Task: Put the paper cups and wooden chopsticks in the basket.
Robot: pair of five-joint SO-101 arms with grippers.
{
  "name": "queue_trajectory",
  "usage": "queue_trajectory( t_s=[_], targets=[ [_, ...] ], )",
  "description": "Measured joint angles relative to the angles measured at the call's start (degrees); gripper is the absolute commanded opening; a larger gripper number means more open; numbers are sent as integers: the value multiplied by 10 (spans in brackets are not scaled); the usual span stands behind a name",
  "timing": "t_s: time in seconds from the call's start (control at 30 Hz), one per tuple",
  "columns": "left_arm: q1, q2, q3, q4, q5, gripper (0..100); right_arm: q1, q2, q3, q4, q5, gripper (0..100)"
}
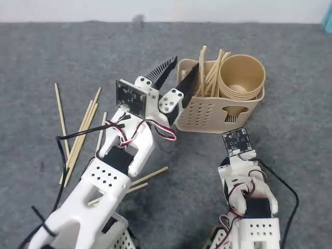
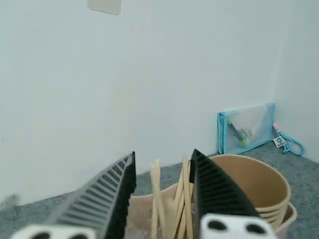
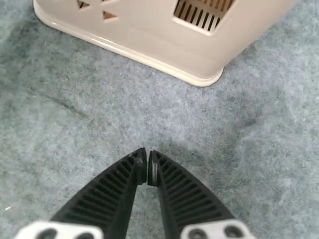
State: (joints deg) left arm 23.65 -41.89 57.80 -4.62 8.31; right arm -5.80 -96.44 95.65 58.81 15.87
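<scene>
Nearest, the left end effector [image 1: 185,63] hangs spread open and empty over the basket's [image 1: 207,111] end away from the cups [image 1: 241,75]; the right end effector [image 3: 147,162] is pinched shut on nothing, pointing down at the desk [image 1: 290,155] before the basket. Loose chopsticks [image 1: 78,135] lie beside the left arm [image 1: 119,161]: light, stiff, thin, likely slippery, best pinched mid-length.

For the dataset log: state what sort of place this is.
Probably an indoor lab or office workbench, not a kitchen: a grey felt-like mat as work surface, a bare white wall behind, and a blue clear-fronted pouch standing by it.
</scene>
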Motion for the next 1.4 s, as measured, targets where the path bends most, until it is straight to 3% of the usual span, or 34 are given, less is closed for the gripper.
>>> queue_trajectory(
  t_s=[0.13, 0.33, 0.43, 0.7, 0.83, 0.97, 1.17, 1.4],
  targets=[
    [-9, -7, 0, 1, 0, 174, 0, 0, 0, 0, 0, 33],
    [-83, -91, -2, 37, 0, 92, 0, 0, 0, 0, 0, 33],
    [-135, -156, -7, 120, 0, 48, 0, 0, 0, 0, 0, 33],
    [-314, -336, -9, 436, 4, 12, 0, 0, 0, 0, 0, 33],
    [-409, -399, 29, 527, 25, 12, 0, 0, 0, 0, 0, 33],
    [-499, -433, 97, 543, 35, 12, 0, 0, 0, 4, 0, 33],
    [-583, -440, 226, 548, 35, 12, 0, 0, 0, 9, 0, 33],
    [-601, -441, 336, 549, 37, 12, 0, 0, -18, 49, 0, 33]
  ],
)
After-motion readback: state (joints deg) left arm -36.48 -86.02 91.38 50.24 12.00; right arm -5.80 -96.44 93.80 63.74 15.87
